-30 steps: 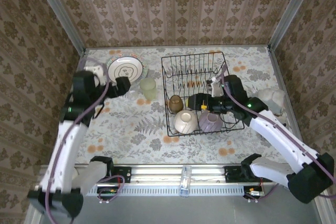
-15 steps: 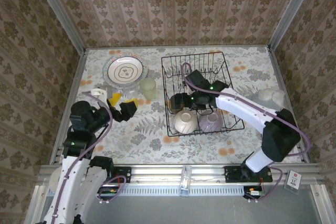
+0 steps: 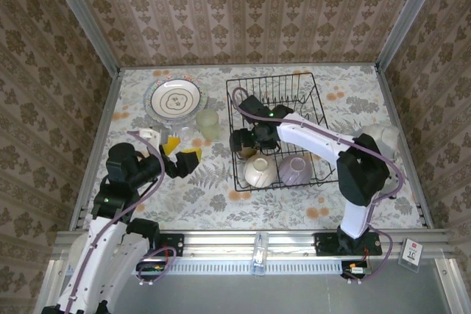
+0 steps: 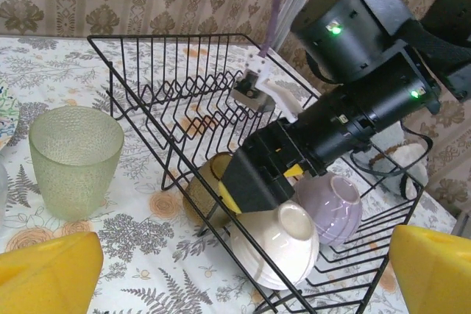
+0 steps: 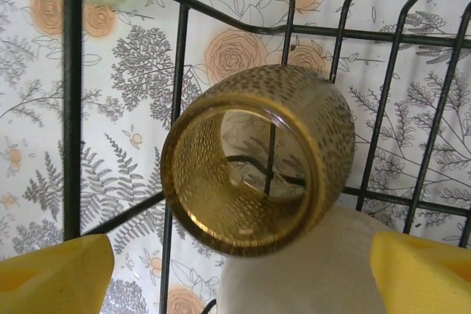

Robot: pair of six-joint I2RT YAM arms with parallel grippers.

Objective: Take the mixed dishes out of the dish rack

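The amber-brown cup point(image 5: 257, 170) stands upright in the dish rack's point(image 3: 309, 86) near-left corner, just beside the cream bowl point(image 3: 260, 171) and the lilac bowl point(image 3: 294, 170). The right end effector point(image 3: 245, 143) is spread wide, its fingers on either side of the cup without touching it. The left end effector point(image 3: 182, 150), also wide, hangs left of the rack near the pale-green cup point(image 3: 209, 124) on the table point(image 3: 353, 108).

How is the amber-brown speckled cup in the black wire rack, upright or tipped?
Upright: the amber-brown speckled cup stands up, mouth toward the right wrist camera.
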